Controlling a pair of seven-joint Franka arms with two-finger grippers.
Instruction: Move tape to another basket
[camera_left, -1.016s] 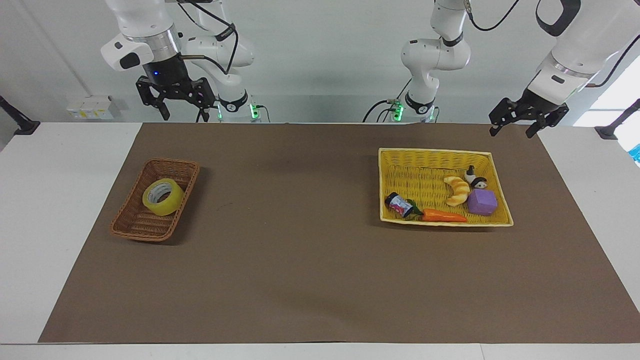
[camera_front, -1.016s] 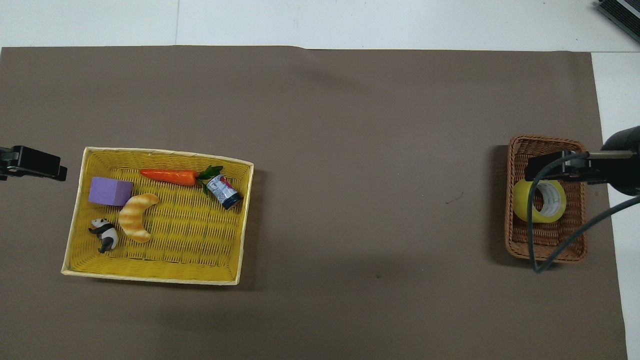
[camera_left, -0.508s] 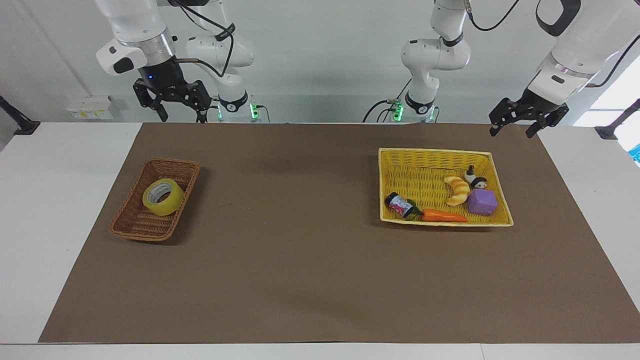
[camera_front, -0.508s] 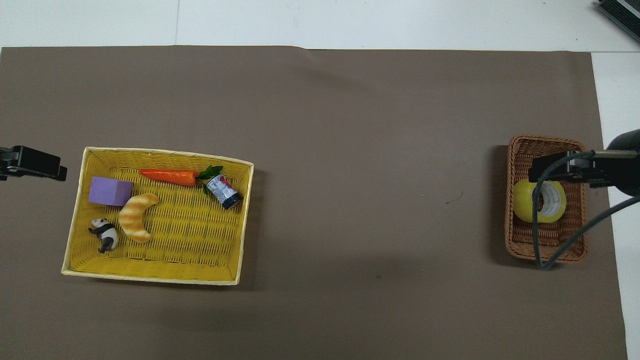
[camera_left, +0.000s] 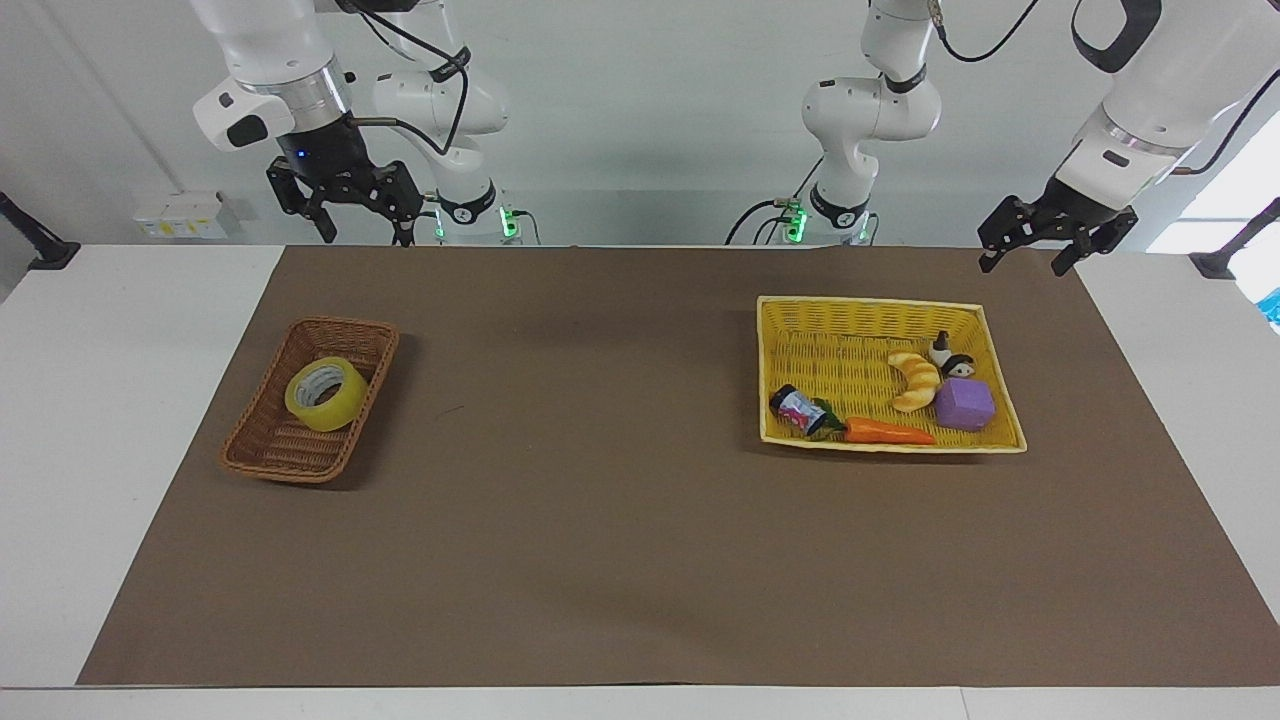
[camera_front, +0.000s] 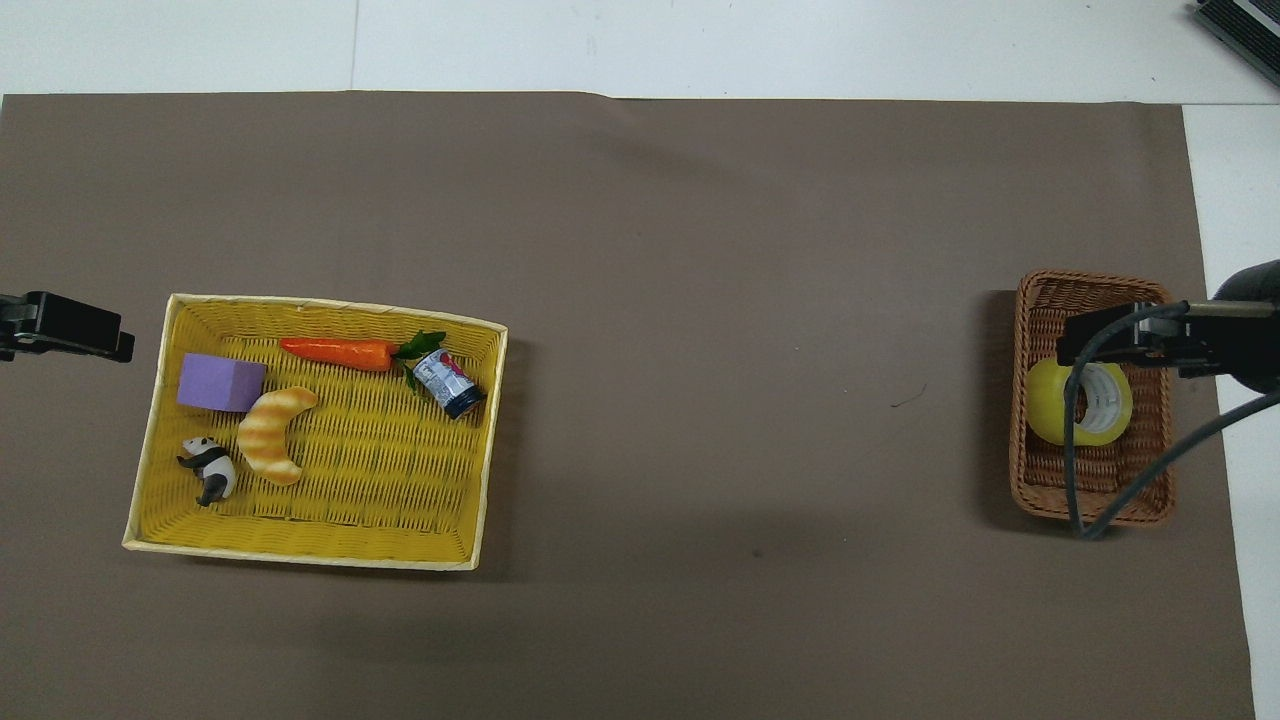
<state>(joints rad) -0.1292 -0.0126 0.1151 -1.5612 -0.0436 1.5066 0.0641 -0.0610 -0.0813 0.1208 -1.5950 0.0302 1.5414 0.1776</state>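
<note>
The tape (camera_left: 323, 393), a thick yellow roll with a white core, lies in the small brown wicker basket (camera_left: 270, 462) at the right arm's end of the table. It also shows in the overhead view (camera_front: 1045, 405), in the same basket (camera_front: 1090, 490). My right gripper (camera_left: 365, 235) is open and empty, raised high over the basket and well clear of the tape. In the overhead view its cable crosses the roll. My left gripper (camera_left: 1022, 265) is open and empty, held up beside the yellow basket (camera_left: 860, 303).
The large yellow basket (camera_front: 330, 310) at the left arm's end holds a croissant toy (camera_front: 272, 435), a purple block (camera_front: 220, 382), a carrot (camera_front: 340, 351), a small can (camera_front: 447, 382) and a panda figure (camera_front: 208, 468). A brown mat (camera_left: 600, 520) covers the table.
My right gripper has stayed about where it was above the brown basket. The tape, both baskets and the left arm have not moved.
</note>
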